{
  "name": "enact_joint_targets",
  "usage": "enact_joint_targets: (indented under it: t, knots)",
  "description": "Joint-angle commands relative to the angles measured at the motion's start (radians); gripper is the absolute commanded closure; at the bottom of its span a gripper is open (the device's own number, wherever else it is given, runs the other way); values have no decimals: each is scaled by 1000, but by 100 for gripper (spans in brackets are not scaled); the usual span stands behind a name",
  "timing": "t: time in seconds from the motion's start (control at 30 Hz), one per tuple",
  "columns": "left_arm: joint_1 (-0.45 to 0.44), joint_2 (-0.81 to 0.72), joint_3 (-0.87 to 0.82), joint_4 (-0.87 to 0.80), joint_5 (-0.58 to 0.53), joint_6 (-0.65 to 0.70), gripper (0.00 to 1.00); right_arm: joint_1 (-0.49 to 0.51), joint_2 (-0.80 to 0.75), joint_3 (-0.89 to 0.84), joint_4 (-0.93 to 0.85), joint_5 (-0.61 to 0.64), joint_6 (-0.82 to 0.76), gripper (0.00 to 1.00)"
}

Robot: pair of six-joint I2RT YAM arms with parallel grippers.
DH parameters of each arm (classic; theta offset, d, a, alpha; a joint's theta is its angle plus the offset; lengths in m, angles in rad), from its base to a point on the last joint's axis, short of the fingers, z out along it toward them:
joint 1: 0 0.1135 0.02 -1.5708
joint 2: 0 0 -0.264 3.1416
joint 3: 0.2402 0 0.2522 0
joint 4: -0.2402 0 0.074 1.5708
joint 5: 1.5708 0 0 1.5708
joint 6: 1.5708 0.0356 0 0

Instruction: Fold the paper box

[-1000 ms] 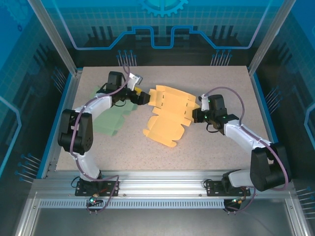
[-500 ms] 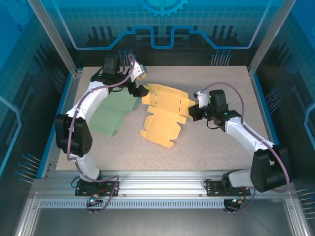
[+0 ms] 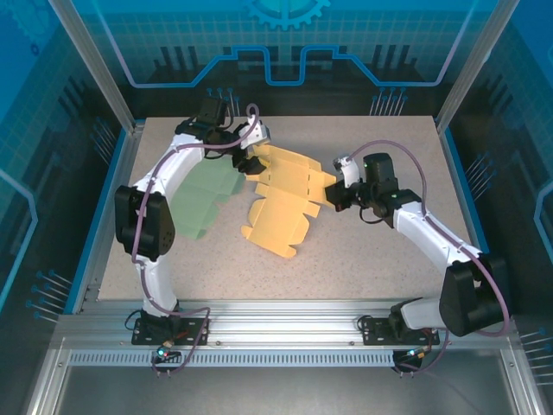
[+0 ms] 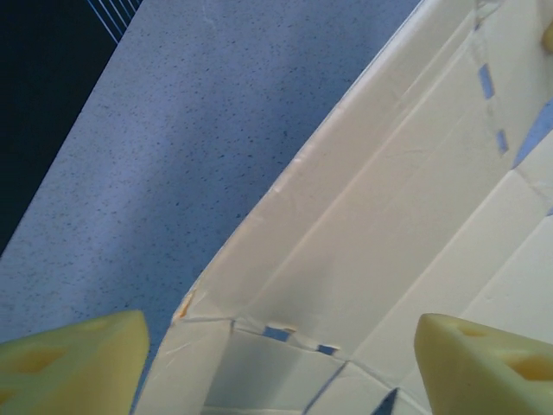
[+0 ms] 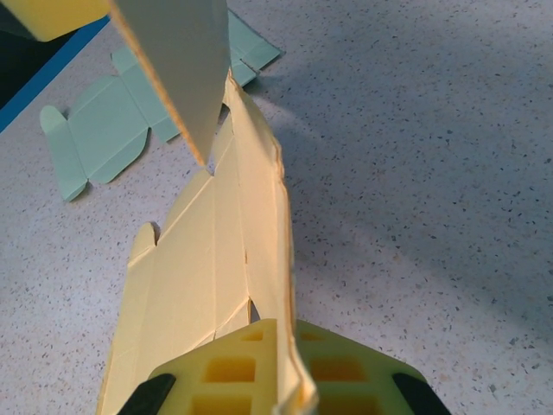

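The yellow paper box (image 3: 281, 203) is a partly unfolded blank in the middle of the table, its right side lifted. My right gripper (image 3: 333, 194) is shut on the raised right edge; in the right wrist view the thin yellow panel (image 5: 207, 251) stands on edge, pinched between the pads of that gripper (image 5: 289, 372). My left gripper (image 3: 251, 160) hovers over the box's far left corner. In the left wrist view its fingers (image 4: 73, 359) stand wide apart on either side of a creased panel (image 4: 389, 216), not touching it.
A flat green box blank (image 3: 194, 207) lies on the table left of the yellow one, also seen in the right wrist view (image 5: 104, 130). Blue frame rails border the table (image 3: 389, 259) on both sides. Bare speckled surface lies to the front and right.
The left arm has risen and turned its gripper, still over the box's far left corner, its jaws slightly narrower. The right gripper has shifted left with the box edge, and the box moved left with it.
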Motion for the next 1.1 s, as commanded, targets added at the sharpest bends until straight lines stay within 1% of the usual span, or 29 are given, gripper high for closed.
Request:
enact_joint_targets:
  t: [0.0,0.13,0.27,0.33,0.47,0.57,0.63,0.67,0.73,0.77,0.8,0.87,0.9,0.97,1.03,1.07]
  knots:
    - [-7,12,38,0,-29,32,14,10,7,31,-19,-27,-20,100]
    - [-7,23,63,3,-52,51,13,13,9,34,-20,-32,-27,100]
    - [-8,61,105,-27,-93,76,14,13,8,34,-22,-46,-34,100]
    - [-7,85,138,-63,-94,89,14,13,6,37,-22,-50,-35,100]
    - [-10,112,159,-87,-78,111,17,13,5,38,-23,-61,-36,100]
    - [-17,125,164,-106,-84,142,21,12,2,40,-24,-61,-36,100]
    - [-19,131,163,-115,-88,151,28,13,1,40,-23,-52,-34,100]
    - [-20,131,161,-114,-87,149,36,13,0,41,-23,-47,-34,100]
    - [-21,132,155,-103,-92,139,58,12,1,41,-23,-36,-33,100]
    - [-22,133,153,-92,-97,125,67,13,2,43,-25,-24,-32,100]
    - [-22,129,152,-84,-100,116,72,11,6,43,-29,-9,-32,100]
    - [-23,122,148,-68,-107,95,76,10,10,44,-36,27,-25,100]
    - [-26,114,141,-60,-114,88,79,11,15,42,-40,46,-20,100]
    - [-36,91,115,-26,-135,71,90,7,19,38,-45,82,-7,100]
    - [-52,53,55,26,-166,64,98,1,24,31,-46,114,14,100]
    - [-61,32,16,68,-188,58,100,-2,25,28,-48,122,23,100]
